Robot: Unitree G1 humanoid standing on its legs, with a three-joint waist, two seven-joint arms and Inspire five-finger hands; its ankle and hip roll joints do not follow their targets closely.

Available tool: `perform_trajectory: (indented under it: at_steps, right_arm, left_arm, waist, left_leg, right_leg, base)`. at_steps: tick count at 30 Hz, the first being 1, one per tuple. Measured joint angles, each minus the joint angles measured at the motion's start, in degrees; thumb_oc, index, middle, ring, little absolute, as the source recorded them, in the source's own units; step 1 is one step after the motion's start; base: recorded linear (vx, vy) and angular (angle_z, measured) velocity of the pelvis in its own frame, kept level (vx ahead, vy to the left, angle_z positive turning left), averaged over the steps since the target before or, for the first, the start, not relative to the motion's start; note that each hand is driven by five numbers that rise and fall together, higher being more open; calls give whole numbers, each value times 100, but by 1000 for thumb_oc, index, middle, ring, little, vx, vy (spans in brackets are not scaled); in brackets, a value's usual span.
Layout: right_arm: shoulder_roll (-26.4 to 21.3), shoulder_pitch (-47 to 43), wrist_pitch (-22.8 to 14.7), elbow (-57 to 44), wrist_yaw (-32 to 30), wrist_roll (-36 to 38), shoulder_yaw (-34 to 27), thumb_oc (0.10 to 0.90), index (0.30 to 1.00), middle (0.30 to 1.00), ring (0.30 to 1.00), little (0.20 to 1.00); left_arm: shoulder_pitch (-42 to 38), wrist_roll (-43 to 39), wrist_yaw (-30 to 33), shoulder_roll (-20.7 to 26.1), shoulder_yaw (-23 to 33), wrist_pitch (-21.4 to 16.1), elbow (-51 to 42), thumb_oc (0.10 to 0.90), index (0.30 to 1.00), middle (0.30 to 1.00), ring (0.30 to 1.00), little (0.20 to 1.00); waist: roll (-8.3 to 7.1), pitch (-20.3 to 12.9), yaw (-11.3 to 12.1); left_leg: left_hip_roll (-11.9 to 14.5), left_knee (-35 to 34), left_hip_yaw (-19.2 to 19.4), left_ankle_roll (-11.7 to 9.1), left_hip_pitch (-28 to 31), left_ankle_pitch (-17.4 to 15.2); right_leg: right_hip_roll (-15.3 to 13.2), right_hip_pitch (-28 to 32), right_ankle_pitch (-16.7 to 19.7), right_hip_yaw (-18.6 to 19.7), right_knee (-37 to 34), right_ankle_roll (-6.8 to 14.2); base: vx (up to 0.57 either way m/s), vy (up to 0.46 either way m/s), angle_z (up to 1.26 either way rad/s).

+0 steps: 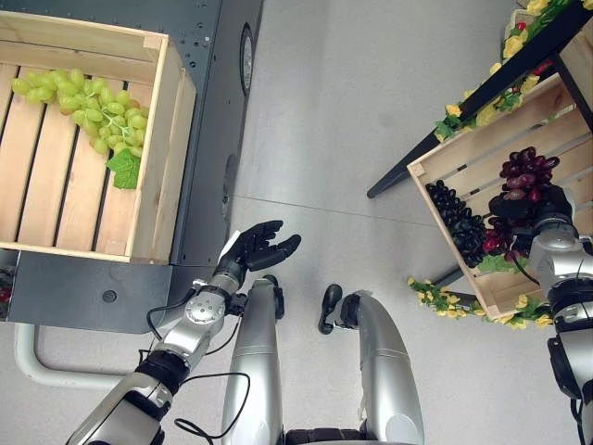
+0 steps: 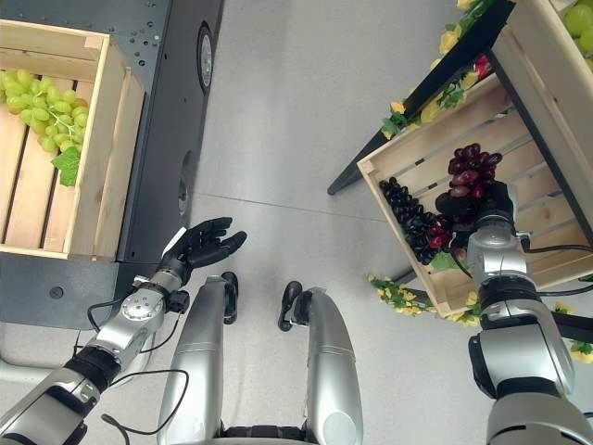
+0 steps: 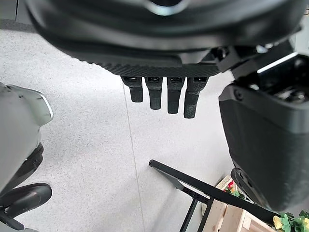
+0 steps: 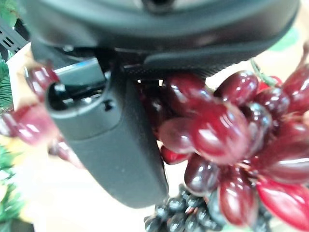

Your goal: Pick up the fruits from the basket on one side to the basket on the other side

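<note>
Lowest in the left eye view, the left robot hand [image 1: 258, 247] hangs over the grey floor [image 1: 352, 139] with fingers spread and nothing in it; beside it a wooden crate [image 1: 157, 167] on a dark table [image 1: 208, 120] holds green grapes [image 1: 97, 111]; at the right a tilted wooden crate [image 1: 463, 153] holds dark grapes [image 1: 459, 222] and red grapes [image 1: 526, 173], the right robot hand [image 1: 547, 206] reaching in at the red bunch. Left wrist view: the left robot hand's fingers [image 3: 166, 94] point straight over the floor, grasping nothing. Right wrist view: the thumb [image 4: 111, 145] lies against the red grapes [image 4: 217, 135]; I cannot tell whether the fingers close on them.
</note>
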Motion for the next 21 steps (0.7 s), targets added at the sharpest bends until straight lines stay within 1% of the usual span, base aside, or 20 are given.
perform_trajectory:
  at_steps: [3,5,11,13,16,19,21]
  right_arm:
    - [-1,-31,106,114,-211,-38,-1,800,900,900,900,900]
    - [-1,-40,152,171,-232,-221,-2,800,900,900,900,900]
    - [-1,-117,237,353,-382,-261,-2,800,900,900,900,900]
    - [-9,-120,331,363,-398,-408,-2,800,900,900,900,900]
    - [-18,-123,434,388,-399,-438,-2,800,900,900,900,900]
    - [-17,-128,456,445,-398,-438,-2,800,900,900,900,900]
    - [-16,-118,453,502,-395,-436,-2,800,900,900,900,900]
  left_arm:
    - [37,-2,-5,2,0,-69,-7,800,900,900,900,900]
    - [60,-69,-5,7,0,-101,-30,800,900,900,900,900]
    - [89,-325,-16,1,-1,-109,-44,800,900,900,900,900]
    - [104,-325,-16,1,-1,-109,-48,800,900,900,900,900]
    - [133,-328,-28,-2,-1,-110,-71,800,900,900,900,900]
    - [135,-327,-61,-3,-1,-110,-71,800,900,900,900,900]
    - [148,-326,-99,-16,-1,-110,-69,800,900,900,900,900]
  waist:
    - [1,0,0]
    - [2,0,0]
    - [6,-1,0]
    - [7,-1,-2]
    - [11,-1,6]
    - [30,0,12]
    - [46,1,11]
  left_leg:
    - [1,-1,15,3,0,-2]
    - [1,-3,15,0,0,-4]
    - [2,-20,11,-26,0,-16]
    - [2,-45,26,-27,5,-15]
    - [7,-85,65,0,35,0]
    - [17,-96,100,1,85,-2]
    - [11,-181,111,3,235,-2]
  right_leg:
    - [-4,0,-2,2,0,2]
    - [-11,-1,-2,3,0,2]
    - [-11,-8,-20,5,-5,-27]
    - [-11,-9,-19,6,-25,-27]
    - [-12,-2,1,26,-51,-14]
    - [-10,29,6,45,-54,-21]
    - [-8,174,15,47,-131,-9]
  base:
    - [0,0,0]
    - [0,0,0]
    - [0,0,0]
    - [0,0,0]
    - [-5,5,-1]
    - [-7,9,-2]
    - [-1,34,-1]
